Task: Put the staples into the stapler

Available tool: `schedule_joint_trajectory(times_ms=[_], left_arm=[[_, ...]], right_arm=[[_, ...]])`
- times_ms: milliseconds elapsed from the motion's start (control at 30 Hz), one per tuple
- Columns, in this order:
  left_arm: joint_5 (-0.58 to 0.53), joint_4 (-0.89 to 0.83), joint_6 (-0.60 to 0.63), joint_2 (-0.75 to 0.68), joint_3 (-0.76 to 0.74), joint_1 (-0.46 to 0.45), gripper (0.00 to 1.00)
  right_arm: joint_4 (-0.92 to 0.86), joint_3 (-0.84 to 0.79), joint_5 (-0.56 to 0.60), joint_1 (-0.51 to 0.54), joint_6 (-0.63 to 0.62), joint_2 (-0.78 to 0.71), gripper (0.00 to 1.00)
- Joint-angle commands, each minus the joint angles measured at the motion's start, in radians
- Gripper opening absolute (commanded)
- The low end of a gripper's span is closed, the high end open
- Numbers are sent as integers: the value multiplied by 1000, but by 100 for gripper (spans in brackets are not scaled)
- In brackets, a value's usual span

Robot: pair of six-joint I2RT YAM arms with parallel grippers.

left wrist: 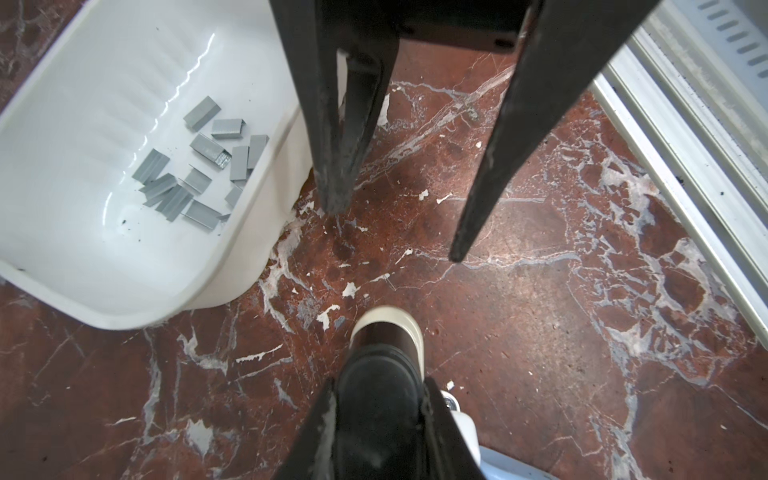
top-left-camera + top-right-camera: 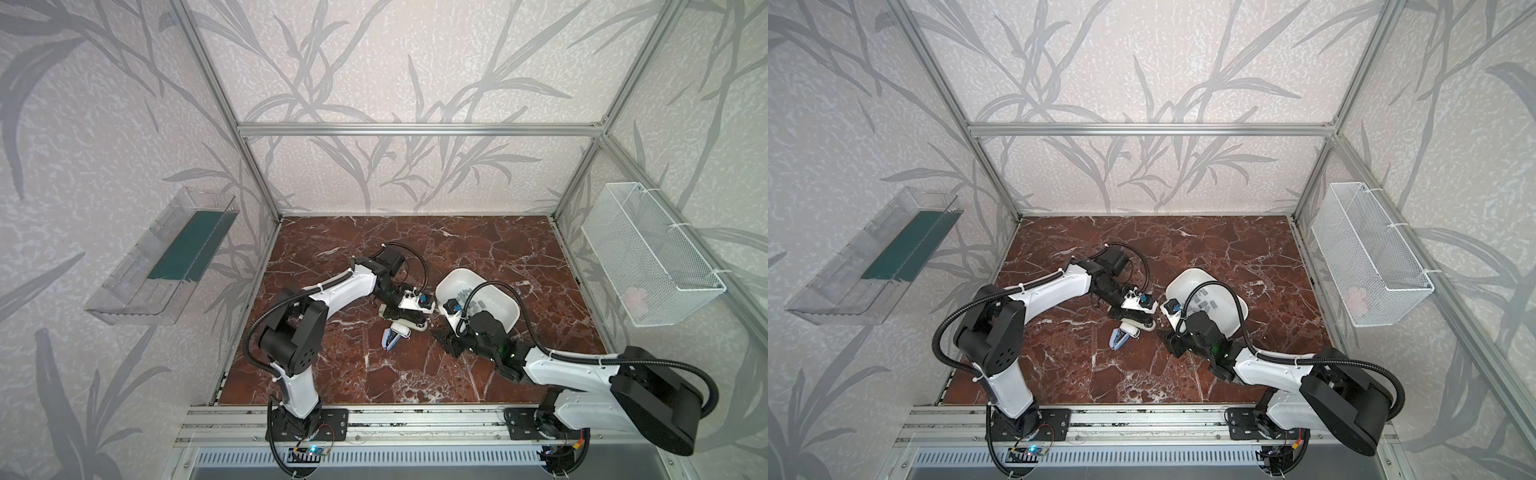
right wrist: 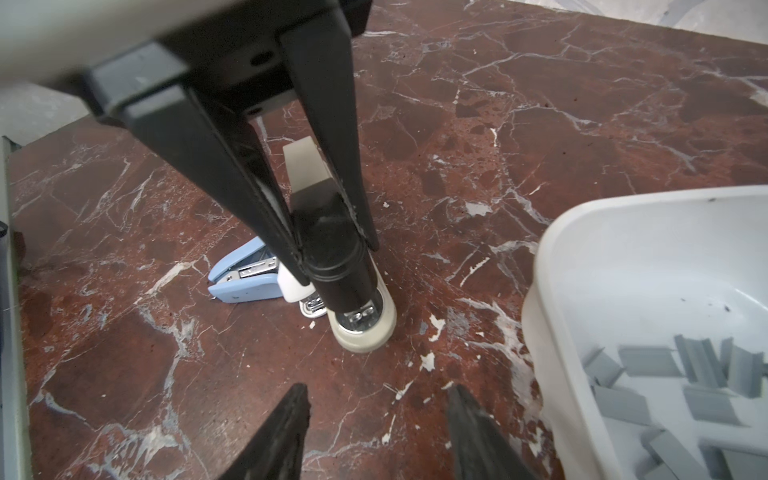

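Observation:
A black-and-cream stapler (image 3: 349, 291) is clamped between the fingers of my left gripper (image 3: 336, 257), its cream nose down on the marble table. The left wrist view shows the jaws pressed against the stapler's (image 1: 384, 349) black top. Both top views show this gripper (image 2: 409, 322) (image 2: 1140, 324) mid-table. The staples (image 1: 195, 174) (image 3: 665, 374) are several grey strips lying loose in a white tray (image 1: 83, 249) (image 3: 540, 291) (image 2: 511, 316). My right gripper (image 3: 377, 392) (image 2: 446, 343) hovers open and empty just above the table, between stapler and tray.
A blue-and-white stapler (image 3: 245, 278) (image 2: 392, 336) lies on its side right beside the held one. A clear bin (image 2: 158, 266) hangs on the left wall and a white mesh basket (image 2: 648, 257) on the right. The aluminium rail (image 1: 685, 158) edges the table.

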Motion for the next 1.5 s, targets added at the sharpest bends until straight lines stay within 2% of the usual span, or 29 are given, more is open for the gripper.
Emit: schedule_joint_trajectory(times_ms=[0,300,400,533,733,867,967,1233,1467], left_arm=[[52,29,-2,-63,-24,-4,0],[90,31,-18,-153,-59,-4,0],[95,10,-38,-165,-42,-4,0],[98,19,-69,-204,-49,7,0],[147,223,-212,-306,-153,46,0],[170,250,-276,-349,-165,61,0],[177,262,-315,-353,-162,64,0],[258,259,-329,-388,-181,64,0],[312,246,-326,-438,-198,64,0]], right_arm=[[111,41,-71,4,-43,46,56],[205,73,-75,0,-73,128,56],[261,53,-123,1,-95,125,54],[320,-9,-105,1,-104,82,54],[271,-24,-89,-1,-131,24,52],[274,-51,-74,-5,-134,-30,53],[261,-53,-110,-7,-142,-77,52],[223,-36,-167,-6,-185,-195,44],[171,39,-199,-8,-215,-123,39]])
